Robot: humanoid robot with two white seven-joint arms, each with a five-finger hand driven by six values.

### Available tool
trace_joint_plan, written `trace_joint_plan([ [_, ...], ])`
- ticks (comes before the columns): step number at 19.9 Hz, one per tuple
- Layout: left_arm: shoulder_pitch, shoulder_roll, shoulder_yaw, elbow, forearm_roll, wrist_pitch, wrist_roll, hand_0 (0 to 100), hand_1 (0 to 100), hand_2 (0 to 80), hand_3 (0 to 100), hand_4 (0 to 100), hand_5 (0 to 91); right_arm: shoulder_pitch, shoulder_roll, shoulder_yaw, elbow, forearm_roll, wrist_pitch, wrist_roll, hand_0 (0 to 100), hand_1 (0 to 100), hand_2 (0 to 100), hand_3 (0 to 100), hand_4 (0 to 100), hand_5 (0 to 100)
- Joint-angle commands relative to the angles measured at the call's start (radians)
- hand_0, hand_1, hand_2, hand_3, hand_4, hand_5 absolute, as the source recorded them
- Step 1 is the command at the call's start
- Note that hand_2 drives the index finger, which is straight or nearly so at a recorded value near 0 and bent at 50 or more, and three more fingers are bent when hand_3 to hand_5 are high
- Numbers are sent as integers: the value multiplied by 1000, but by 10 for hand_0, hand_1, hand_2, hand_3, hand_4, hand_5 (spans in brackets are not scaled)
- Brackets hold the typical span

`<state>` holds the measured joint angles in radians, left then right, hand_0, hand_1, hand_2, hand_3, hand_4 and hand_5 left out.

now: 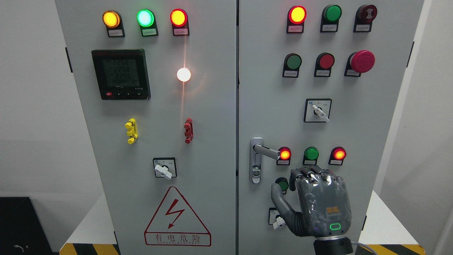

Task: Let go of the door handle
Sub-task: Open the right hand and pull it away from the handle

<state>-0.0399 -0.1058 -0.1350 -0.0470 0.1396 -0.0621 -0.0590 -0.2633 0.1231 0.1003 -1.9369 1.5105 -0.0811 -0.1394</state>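
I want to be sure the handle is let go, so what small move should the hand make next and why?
Probably draw the right hand straight back and down, away from the cabinet. It already sits below the door handle, apart from it, with fingers curled and holding nothing, yet it hangs close in front of the buttons and a switch.

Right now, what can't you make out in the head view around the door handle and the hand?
- Right hand: seen from the back, below the door handle and apart from it; fingertips curl away, so palm contents are hidden.
- Green button and lower switch: partly covered by the thumb.
- Button labels: too small to read.
- Meter digits: blurred.
- Left arm: outside the frame.
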Motion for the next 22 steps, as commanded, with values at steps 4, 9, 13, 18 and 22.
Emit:
trace_joint_plan([
  [4, 0, 0, 0, 1, 0, -1, -1, 120, 556, 0, 0, 0, 0, 82, -3, -197, -77, -111, -133, -9, 493, 326, 315, 457, 476, 460],
  [9, 0, 0, 0, -1, 0, -1, -1, 120, 556, 0, 0, 0, 0, 95, 3, -304, -74, -203, -285, -8, 496, 293, 200, 291, 293, 292],
  [13, 0, 0, 0, -1, 0, -1, -1, 120, 556, 0, 0, 0, 0, 93, -3, -298, -66, -297, -290, 1, 508, 248, 72, 136, 131, 164],
  [18, 0, 0, 0, 1, 0, -1, -1, 120, 556, 0, 0, 0, 0, 90, -5, -287, -56, -336, -295, 7, 533, 168, 15, 63, 68, 48],
  [22, 0, 0, 0, 1, 0, -1, -1, 120, 556, 0, 0, 0, 0, 87, -3, -258, -56, -334, -293, 7, 521, 166, 17, 55, 47, 14],
])
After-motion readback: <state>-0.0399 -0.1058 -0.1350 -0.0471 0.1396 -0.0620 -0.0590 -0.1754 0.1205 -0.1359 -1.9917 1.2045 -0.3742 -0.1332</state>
